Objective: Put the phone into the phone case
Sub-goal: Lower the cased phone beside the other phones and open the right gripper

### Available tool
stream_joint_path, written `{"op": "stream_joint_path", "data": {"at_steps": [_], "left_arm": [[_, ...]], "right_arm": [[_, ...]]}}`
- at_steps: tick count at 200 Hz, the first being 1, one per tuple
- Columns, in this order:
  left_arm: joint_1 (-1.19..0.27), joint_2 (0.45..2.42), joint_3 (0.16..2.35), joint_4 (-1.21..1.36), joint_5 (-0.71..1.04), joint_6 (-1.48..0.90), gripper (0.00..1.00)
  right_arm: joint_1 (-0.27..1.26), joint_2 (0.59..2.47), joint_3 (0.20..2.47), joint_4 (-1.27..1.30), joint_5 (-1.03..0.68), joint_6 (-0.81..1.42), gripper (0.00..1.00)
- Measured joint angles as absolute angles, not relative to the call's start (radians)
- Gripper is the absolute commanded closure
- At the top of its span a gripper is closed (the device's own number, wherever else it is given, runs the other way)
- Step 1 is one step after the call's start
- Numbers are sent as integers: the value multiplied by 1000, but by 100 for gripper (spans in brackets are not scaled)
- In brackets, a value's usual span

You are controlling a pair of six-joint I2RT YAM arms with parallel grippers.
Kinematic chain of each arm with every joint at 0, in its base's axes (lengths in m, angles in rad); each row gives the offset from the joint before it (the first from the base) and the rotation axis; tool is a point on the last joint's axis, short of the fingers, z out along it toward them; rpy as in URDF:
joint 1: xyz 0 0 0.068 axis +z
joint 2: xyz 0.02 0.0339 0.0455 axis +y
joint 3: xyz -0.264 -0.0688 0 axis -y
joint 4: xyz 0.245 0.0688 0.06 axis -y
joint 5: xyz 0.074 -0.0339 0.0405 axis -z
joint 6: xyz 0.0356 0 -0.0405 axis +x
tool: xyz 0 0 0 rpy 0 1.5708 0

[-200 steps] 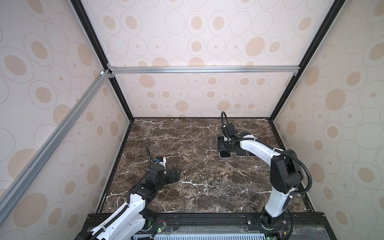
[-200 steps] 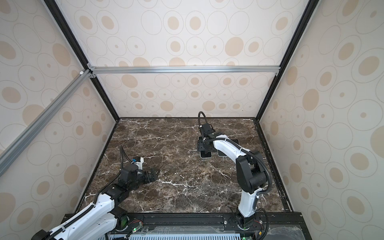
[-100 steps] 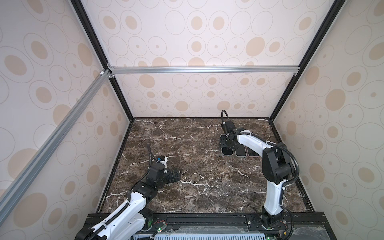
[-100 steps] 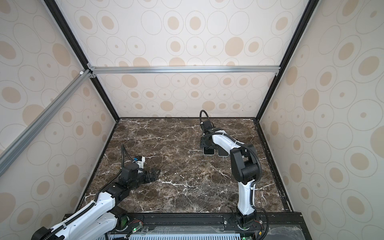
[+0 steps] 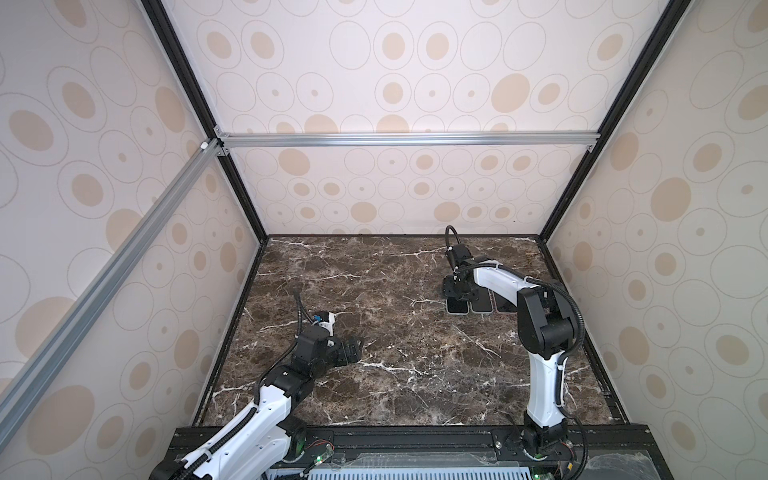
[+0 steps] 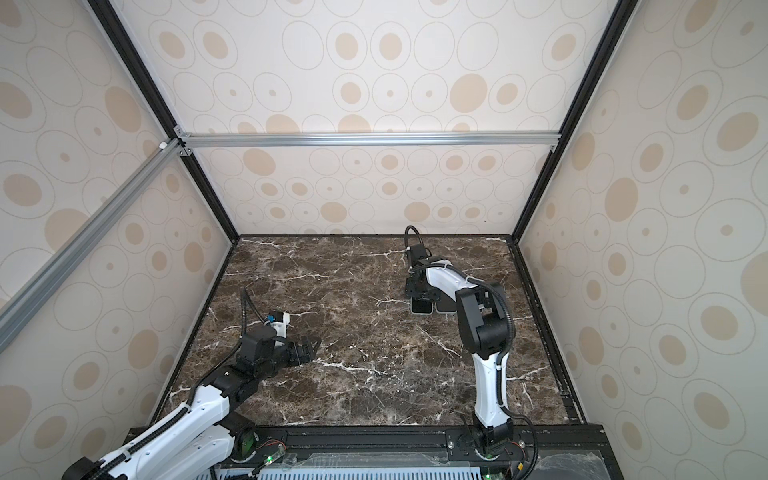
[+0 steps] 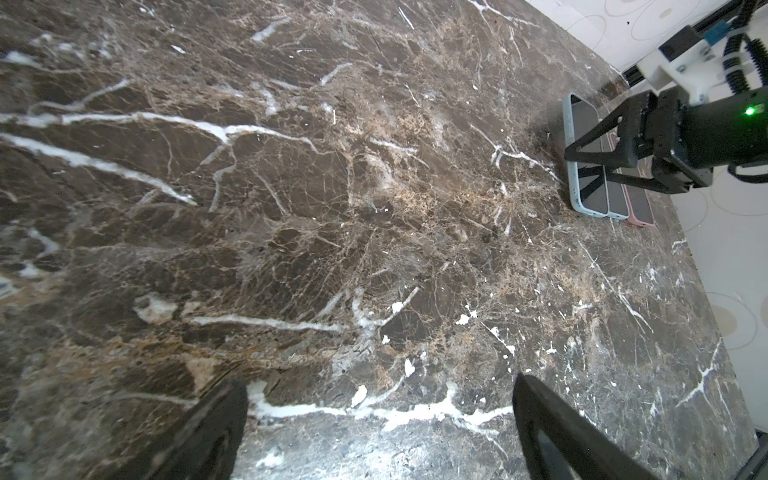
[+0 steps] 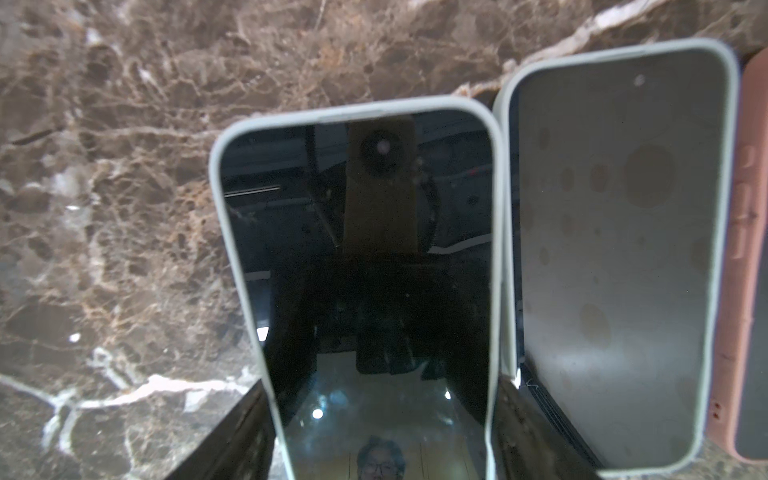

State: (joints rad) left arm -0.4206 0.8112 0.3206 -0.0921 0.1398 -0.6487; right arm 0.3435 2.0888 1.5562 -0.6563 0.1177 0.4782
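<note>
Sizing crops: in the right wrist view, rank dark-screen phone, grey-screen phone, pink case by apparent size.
1-2. dark-screen phone, grey-screen phone: alike; the dark one runs out of frame, so unranked.
3. pink case: edge sliver.

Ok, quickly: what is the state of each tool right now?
Left tool: open, holding nothing.
Right tool: closed on the long sides of the phone.

Robotics lab test cell: spotted wall panels [image 5: 374, 83] on aluminium framing [image 5: 407, 139] enclose a marble-patterned bench [image 5: 395, 374], with the left arm [image 5: 257, 419] and right arm [image 5: 544, 390] bolted along its front edge.
</note>
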Motion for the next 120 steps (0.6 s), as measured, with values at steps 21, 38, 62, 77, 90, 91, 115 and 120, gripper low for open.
{"op": "stream_joint_path", "data": {"at_steps": [21, 38, 62, 77, 90, 91, 115, 120], "left_arm": [[-421, 811, 321, -92, 140, -648, 0], [-421, 811, 321, -93, 139, -646, 0], [-421, 806, 321, -94, 133, -643, 0], [-421, 804, 321, -94, 132, -641, 0], [-421, 801, 321, -95, 132, -641, 0], [-421, 801, 321, -95, 132, -641, 0], [-421, 800, 321, -95, 131, -639, 0], [-421, 800, 321, -95, 131, -639, 0]], "right_arm": [[337, 2112, 1561, -655, 104, 477, 71], [335, 2123, 1571, -659, 101, 475, 71], [334, 2128, 1586, -658, 91, 472, 69], [334, 2137, 1599, -658, 88, 470, 67], [334, 2146, 1607, -659, 86, 469, 64], [333, 2146, 1607, -659, 86, 469, 64], [332, 2159, 1628, -671, 84, 466, 57], [332, 2161, 1631, -671, 84, 466, 55]]}}
